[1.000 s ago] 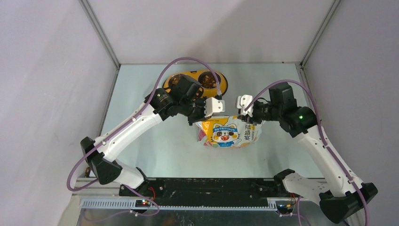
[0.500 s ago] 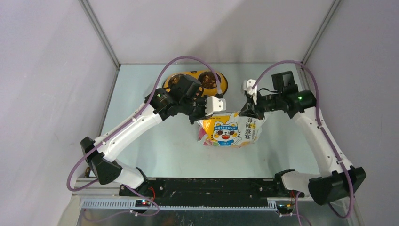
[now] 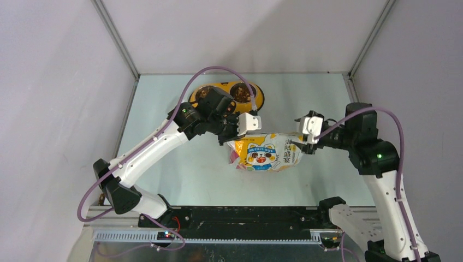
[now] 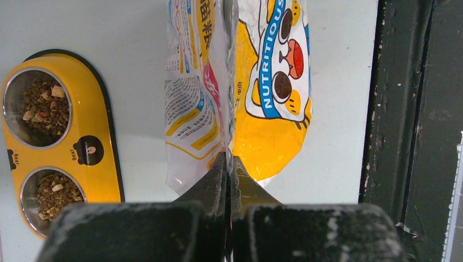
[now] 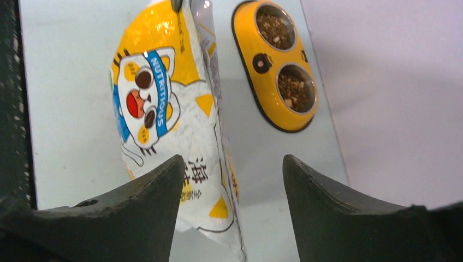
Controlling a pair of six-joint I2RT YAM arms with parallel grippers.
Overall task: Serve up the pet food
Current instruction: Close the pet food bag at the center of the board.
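Pet food [image 4: 46, 106]: brown kibble with a few paler bits lies in both steel cups [image 4: 15, 87] of a yellow double bowl [image 4: 95, 109], which stands at the far side of the tabletop [image 3: 191, 174]. A yellow-and-white foil bag [image 3: 267, 153], printed with a cartoon cat, sits near the middle of the tabletop. It is on the near side of the bowl and apart from it, and its cat face is turned toward the arm bases. The left pincer [image 4: 228, 164] is pressed together on the thin sealed edge at the bag's left end, pinching the foil between its dark fingertips. The right pincer [image 5: 233, 164] is at the bag's opposite end with its fingers spread wide. The bag's end shows between them in the wrist view, and whether either finger touches the foil cannot be told.
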